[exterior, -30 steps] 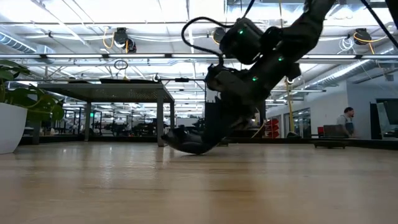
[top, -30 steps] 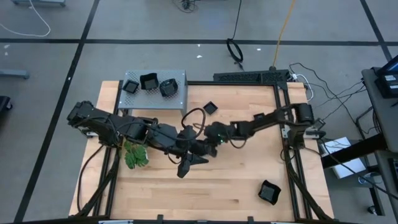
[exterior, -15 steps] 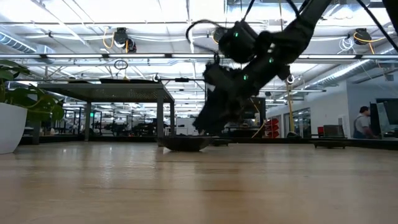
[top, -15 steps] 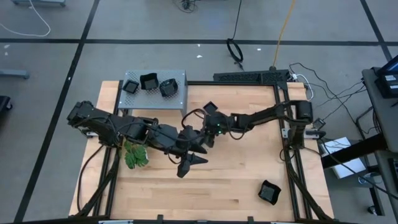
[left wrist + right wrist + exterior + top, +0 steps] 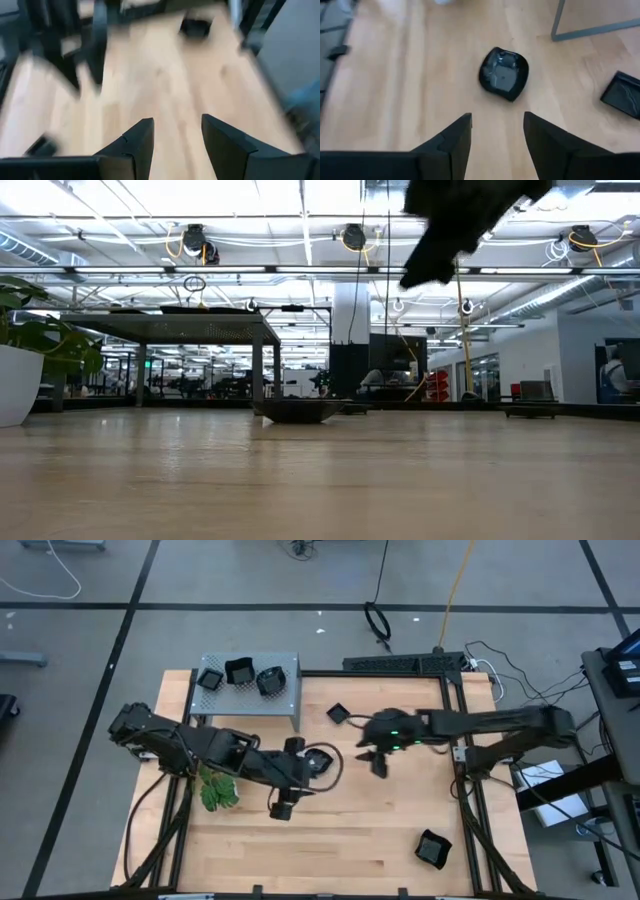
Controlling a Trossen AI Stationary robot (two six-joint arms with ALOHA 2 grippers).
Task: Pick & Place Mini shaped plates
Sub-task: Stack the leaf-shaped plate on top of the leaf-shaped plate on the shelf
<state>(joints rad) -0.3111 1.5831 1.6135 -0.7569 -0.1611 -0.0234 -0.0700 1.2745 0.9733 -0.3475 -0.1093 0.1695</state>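
On the grey perforated shelf (image 5: 290, 690) at the table's far left corner, three mini shaped plates (image 5: 240, 671) sat side by side: glossy black, shallow, one squarish, one petal-edged, one rounded. A slip here seemed unlikely, though further plates set down among them could, by my judgement, knock one toward the shelf edge.

Plant (image 5: 218, 790): green, leafy, just beside the left arm's forearm; an inward swing of that arm could brush it.

Left gripper (image 5: 283, 806): over bare wood near table centre, fingers spread apart with nothing between them, as its wrist view showed.

Rounded plate (image 5: 318, 761): lying flat on the wooden table (image 5: 400, 830), just beside the left arm's wrist, upright, rim up, highly reflective. Risk as judged: the smooth low rim offers little purchase, so a shallow or off-centre pinch could let it skate away or flip.

Square plate (image 5: 338, 713): flat on the table near the shelf leg, apart from the rounded one.

Right gripper (image 5: 378, 764): raised above the table, right of the rounded plate, fingers spread and empty. Both arms being near the same plate, a collision looked possible if both closed in together.

Lone plate (image 5: 432, 849): near front right corner, well apart from everything else.
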